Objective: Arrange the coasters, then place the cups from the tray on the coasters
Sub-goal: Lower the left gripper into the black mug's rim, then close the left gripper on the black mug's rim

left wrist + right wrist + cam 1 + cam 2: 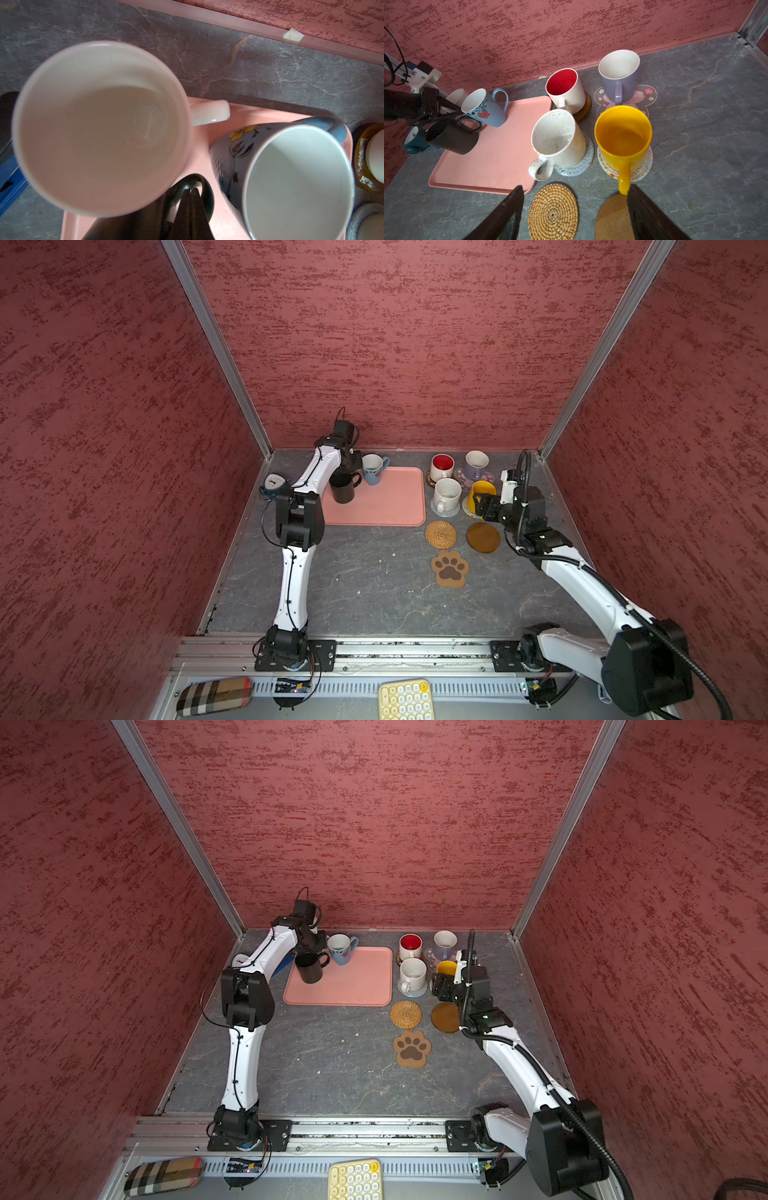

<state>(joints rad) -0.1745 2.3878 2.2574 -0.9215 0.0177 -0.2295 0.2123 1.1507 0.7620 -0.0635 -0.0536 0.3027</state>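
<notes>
Robot lab test cell, not a home. Left arm (pixel 293 580) & right arm (pixel 582 585), white/black, bolted to an aluminium rail (pixel 415 649) at the front. Booth w/ red textured walls (pixel 374 344) on aluminium posts (pixel 216 348); grey marble-look tabletop (pixel 353 593). Small circuit board (pixel 291 688) w/ loose wires under the rail. Household bits on top: mugs (pixel 446 493), coasters (pixel 440 534), tray (pixel 374 514).

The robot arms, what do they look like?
Both have white shells and black joint housings. The left arm runs a thin black cable; the right arm a thick ribbed black conduit. The left tool and right tool have dark tapered fingers.
</notes>
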